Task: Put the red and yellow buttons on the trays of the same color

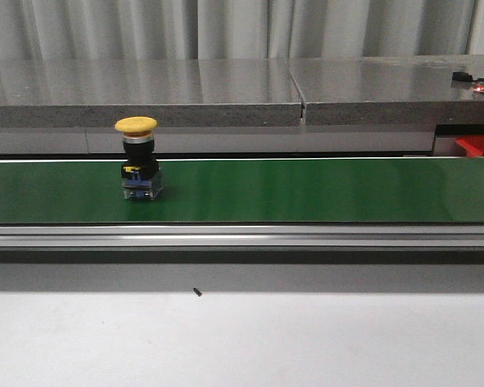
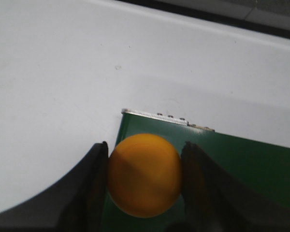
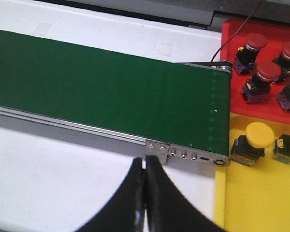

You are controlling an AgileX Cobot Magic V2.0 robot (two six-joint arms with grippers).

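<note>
A yellow button (image 1: 137, 158) stands upright on the green belt (image 1: 306, 190), towards its left part in the front view. In the left wrist view the left gripper (image 2: 144, 180) is clamped on a yellow button's cap (image 2: 144, 175) just over the belt's end. The right gripper (image 3: 145, 193) is pressed shut on nothing, just off the belt's other end, beside which sit the red tray (image 3: 261, 108) with red buttons (image 3: 257, 81) and the yellow tray (image 3: 261, 198) with yellow buttons (image 3: 252, 143).
</note>
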